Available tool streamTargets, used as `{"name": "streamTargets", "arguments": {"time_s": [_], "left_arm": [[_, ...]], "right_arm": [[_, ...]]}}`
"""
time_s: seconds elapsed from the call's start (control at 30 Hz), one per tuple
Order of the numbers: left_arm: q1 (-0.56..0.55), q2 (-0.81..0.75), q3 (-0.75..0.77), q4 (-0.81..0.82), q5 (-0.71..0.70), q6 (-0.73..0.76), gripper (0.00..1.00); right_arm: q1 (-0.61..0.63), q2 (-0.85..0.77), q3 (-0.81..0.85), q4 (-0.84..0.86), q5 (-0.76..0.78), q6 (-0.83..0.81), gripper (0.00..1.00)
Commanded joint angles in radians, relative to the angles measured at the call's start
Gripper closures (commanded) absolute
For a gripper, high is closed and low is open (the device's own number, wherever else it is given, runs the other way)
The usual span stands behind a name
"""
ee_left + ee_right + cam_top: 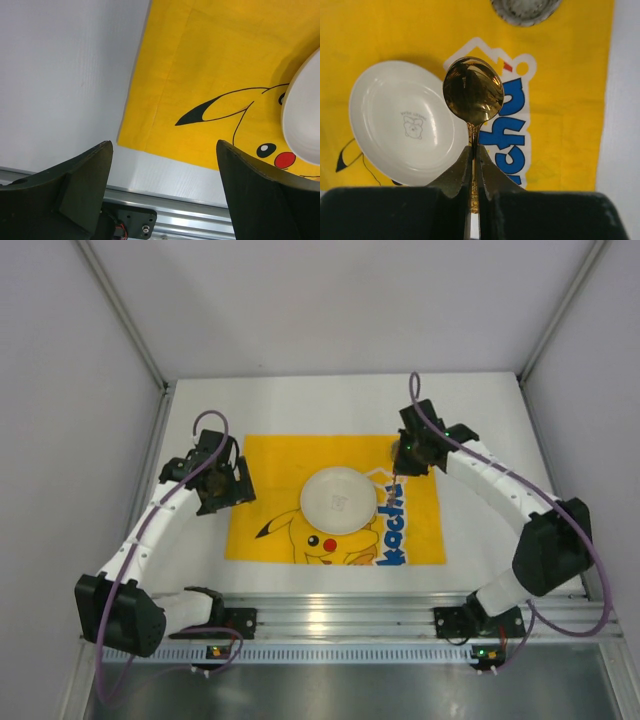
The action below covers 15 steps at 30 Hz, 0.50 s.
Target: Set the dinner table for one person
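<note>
The dinner table (330, 405) is lying flat beneath both our arms, bearing 1 yellow cloth (270, 455) with 1 white plate (338, 500) on it. Our right gripper (474, 167) is pinching a golden spoon (473, 90) by its handle above the cloth; our left gripper (164, 147) is hovering, jaws spread wide.

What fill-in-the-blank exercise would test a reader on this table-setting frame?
1. The right gripper holds the shiny gold metal spoon by its ____.
2. The round white plate lies on the ____ Pikachu-print cloth.
3. The left gripper is ____ and holds nothing.
Missing words: handle; yellow; open.
</note>
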Motion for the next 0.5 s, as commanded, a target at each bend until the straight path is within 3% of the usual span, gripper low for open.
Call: {"name": "streamTargets", "arguments": {"time_s": [0.0,0.47], "left_arm": [[0.001,-0.028,0.007,0.032,-0.025,-0.013,0.10],[0.001,-0.122,-0.021,-0.043,-0.083,-0.015,0.07]], "right_arm": [[0.082,0.115,-0.016,-0.023,-0.012,-0.012,1.00],[0.119,0.339,-0.018,0.062,0.092,-0.085,1.00]]}}
